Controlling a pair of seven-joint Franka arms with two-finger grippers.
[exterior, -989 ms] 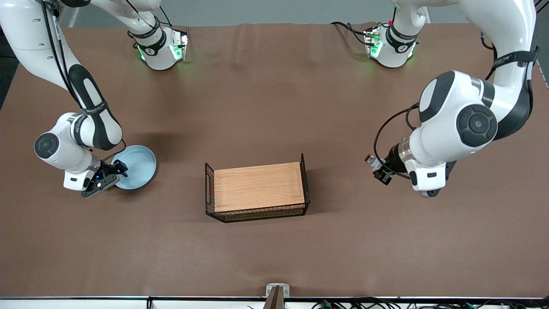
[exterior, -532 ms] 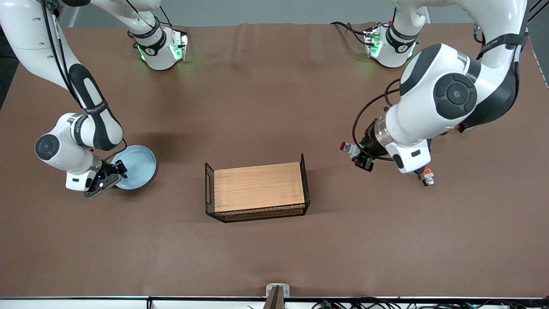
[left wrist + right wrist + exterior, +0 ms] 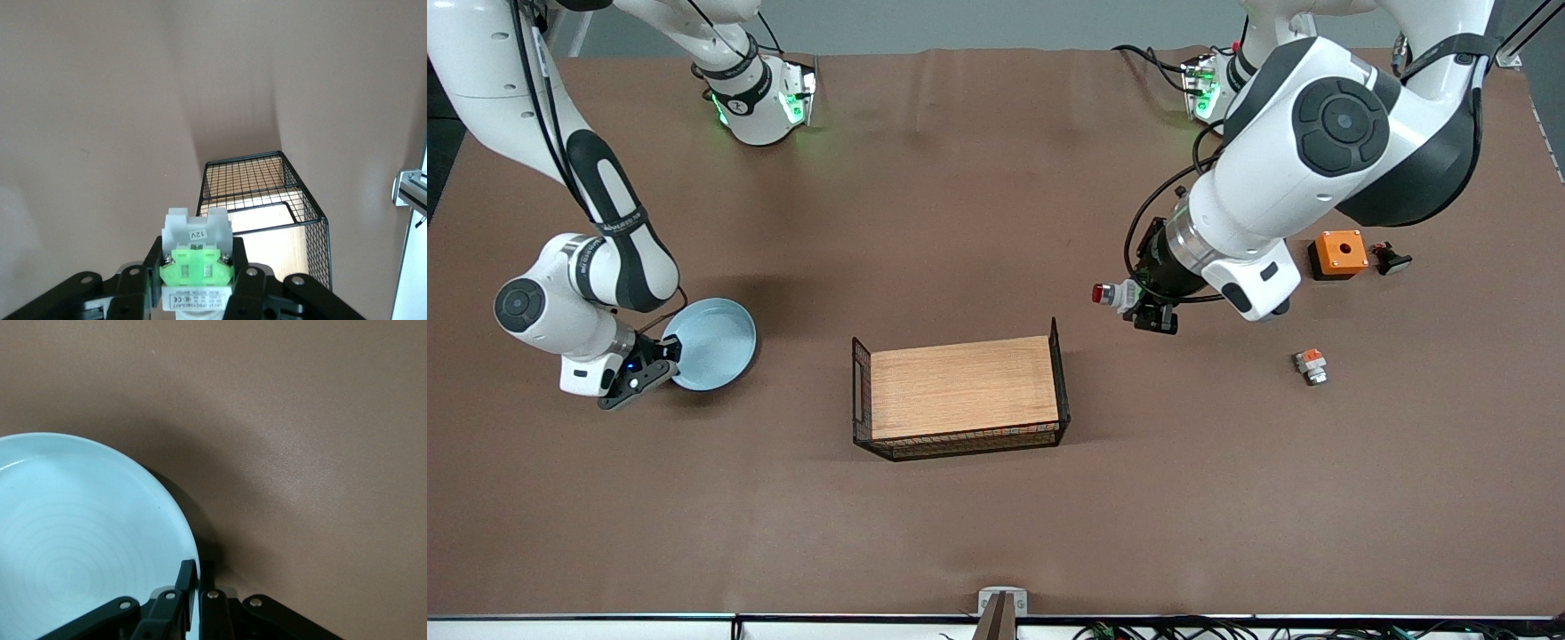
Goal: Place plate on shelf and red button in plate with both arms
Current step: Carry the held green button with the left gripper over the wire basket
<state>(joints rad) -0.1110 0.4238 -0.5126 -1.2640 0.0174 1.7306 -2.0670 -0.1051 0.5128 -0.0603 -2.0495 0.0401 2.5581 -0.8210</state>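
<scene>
Both arms loaded, neither item delivered yet

The left hand grips the red button just short of the wooden tray; the right hand pinches the plate rim, well off the tray.

The left tool sits right of frame centre, clamped on the red button. The right tool, at mid-left, pinches the plate rim.

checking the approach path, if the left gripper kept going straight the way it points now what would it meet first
Probably the wire-sided wooden tray: the left gripper, shut on the small silver-white red-capped button, points toward the tray's wire end wall. It is above the brown table, so it might instead pass over.
</scene>
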